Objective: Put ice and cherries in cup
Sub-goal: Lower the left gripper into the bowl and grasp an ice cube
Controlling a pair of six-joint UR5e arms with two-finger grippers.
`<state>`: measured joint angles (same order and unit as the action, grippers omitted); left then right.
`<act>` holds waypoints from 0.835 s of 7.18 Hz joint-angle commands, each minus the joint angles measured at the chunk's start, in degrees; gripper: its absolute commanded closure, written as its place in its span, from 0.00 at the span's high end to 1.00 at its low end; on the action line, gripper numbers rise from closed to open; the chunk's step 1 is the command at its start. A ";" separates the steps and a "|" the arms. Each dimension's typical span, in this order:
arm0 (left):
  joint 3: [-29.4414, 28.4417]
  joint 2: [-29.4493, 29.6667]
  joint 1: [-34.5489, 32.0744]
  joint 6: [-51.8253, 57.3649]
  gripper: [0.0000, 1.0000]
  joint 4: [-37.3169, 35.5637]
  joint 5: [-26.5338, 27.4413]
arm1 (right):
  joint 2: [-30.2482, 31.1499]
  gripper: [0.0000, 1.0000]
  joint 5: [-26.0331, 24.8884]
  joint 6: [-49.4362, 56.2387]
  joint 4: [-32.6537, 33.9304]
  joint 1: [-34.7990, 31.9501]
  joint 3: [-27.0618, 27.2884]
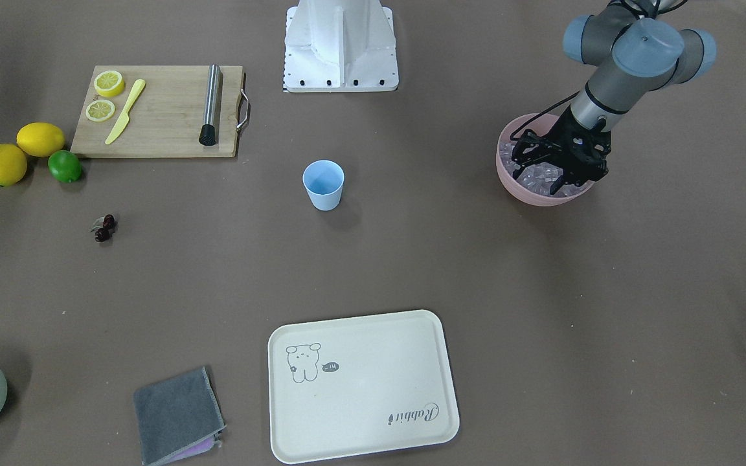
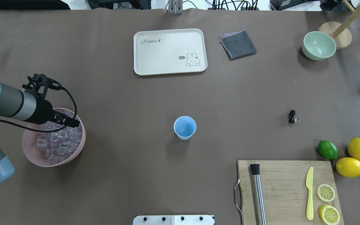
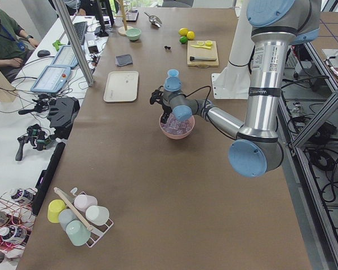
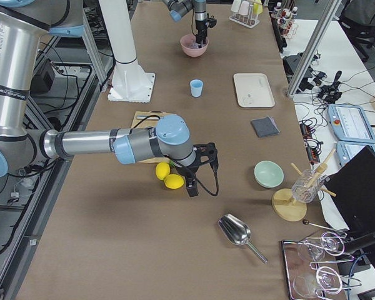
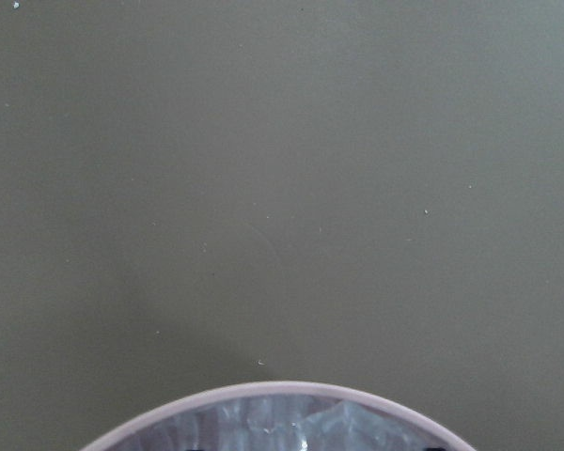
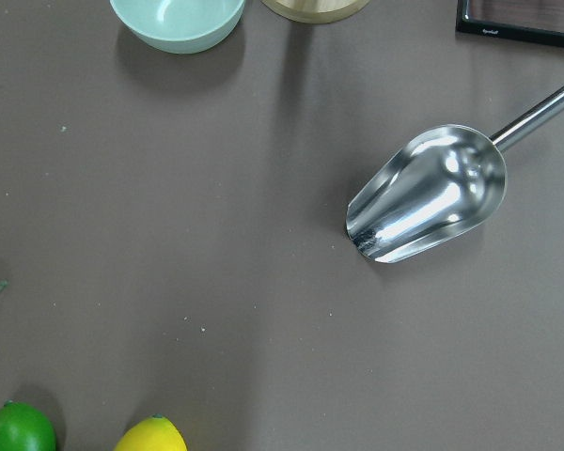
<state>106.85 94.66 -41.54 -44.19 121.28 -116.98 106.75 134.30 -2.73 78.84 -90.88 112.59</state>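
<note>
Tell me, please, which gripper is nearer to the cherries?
Right. The right gripper hovers beside the lemons, near the cherries; the left gripper is down in the pink bowl, beyond the cup.

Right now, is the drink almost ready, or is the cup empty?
Nothing looks done yet: the cup looks empty. In hand: the left gripper is down in the pink bowl, open just above the ice, with no cube clearly gripped. Left to do: carry ice to the cup, then fetch the cherries, which lie on the table, well away from it.
</note>
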 commanded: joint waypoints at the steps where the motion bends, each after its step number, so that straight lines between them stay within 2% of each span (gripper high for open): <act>1: 0.03 0.44 -0.47 0.07 0.81 0.01 -0.35 | -0.14 1.00 0.00 0.00 0.00 0.00 0.00; 3: -0.06 0.44 -0.56 0.07 0.71 0.01 -0.18 | -0.14 1.00 0.00 0.00 0.00 0.00 0.00; 6: -0.06 0.44 -0.73 0.07 0.71 -0.08 -0.18 | -0.22 1.00 0.00 0.00 0.00 0.00 0.00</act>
<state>106.80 95.10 -42.24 -44.12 121.23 -117.16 106.54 134.30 -2.73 78.84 -90.88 112.59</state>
